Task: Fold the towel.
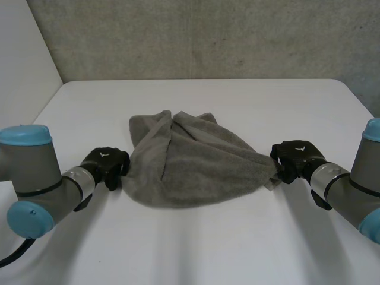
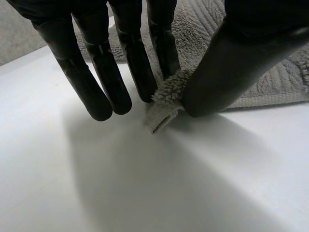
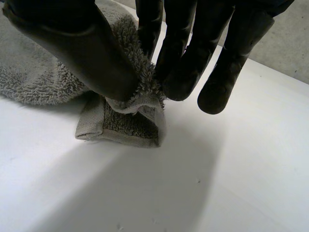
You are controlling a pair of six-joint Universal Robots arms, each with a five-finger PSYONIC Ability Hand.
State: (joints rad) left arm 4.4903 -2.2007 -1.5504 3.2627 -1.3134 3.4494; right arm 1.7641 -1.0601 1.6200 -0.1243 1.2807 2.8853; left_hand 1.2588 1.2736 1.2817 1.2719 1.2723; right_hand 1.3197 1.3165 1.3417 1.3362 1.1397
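We have the crumpled grey terry towel (image 1: 190, 169) between our 2 hands: the left hand (image 1: 105, 165) pinches 1 corner against its thumb, the right hand (image 1: 297, 159) the opposite corner. Its long axis runs hand to hand, neither nearer.

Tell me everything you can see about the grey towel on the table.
The towel is grey terry cloth with a fluffy pile and a flat woven hem at its corners. It lies crumpled on the white table, with creases gathering into a bunch at its far side and its near edge curving between the arms. The left robot hand pinches one corner between thumb and finger. The right robot hand pinches the opposite corner, whose hem hangs down to the table.
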